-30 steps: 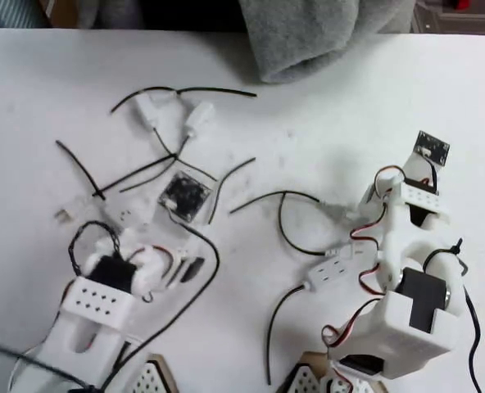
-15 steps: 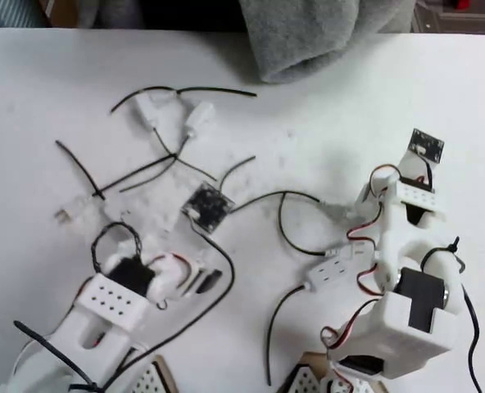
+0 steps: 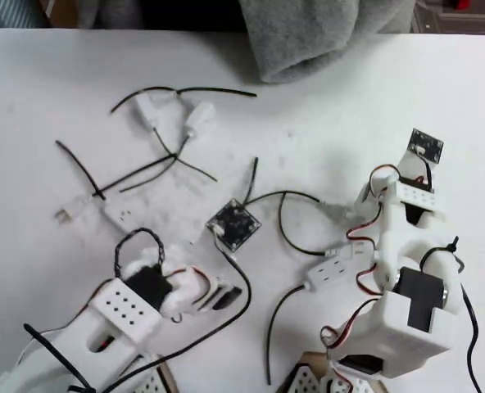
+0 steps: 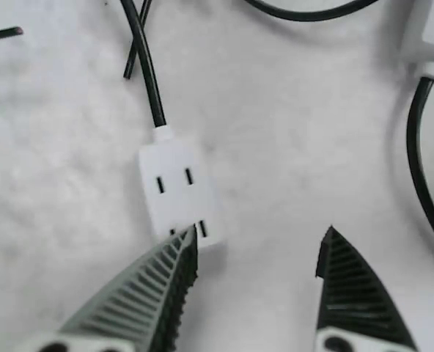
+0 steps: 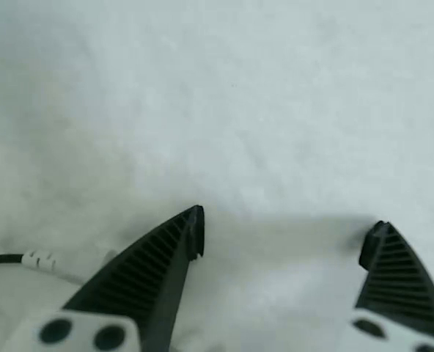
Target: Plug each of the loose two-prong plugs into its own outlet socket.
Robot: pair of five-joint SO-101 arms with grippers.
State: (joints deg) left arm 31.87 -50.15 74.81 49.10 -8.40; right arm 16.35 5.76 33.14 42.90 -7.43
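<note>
Outlet socket: a white outlet socket (image 4: 174,192) with two pairs of slots lay flat on the white worktop (image 3: 349,106), its black cord (image 4: 147,73) trailing away from the left arm.
Left gripper: the left gripper (image 4: 259,238) had its jaws wide apart and empty, one tip overlapping the socket's nearer end, the other over bare worktop.
Second socket: a white second socket (image 3: 334,268) lay just beside the right arm.
Loose plugs: two white plugs (image 3: 148,110) (image 3: 200,119) lay side by side farther back; a third plug (image 3: 62,215) lay off to the left, well apart from both sockets.
Right gripper: the right gripper (image 5: 287,220) hung over bare worktop, jaws spread wide, gripping nothing.
Backdrop: a grey cloth (image 3: 308,37) draped the far edge.
</note>
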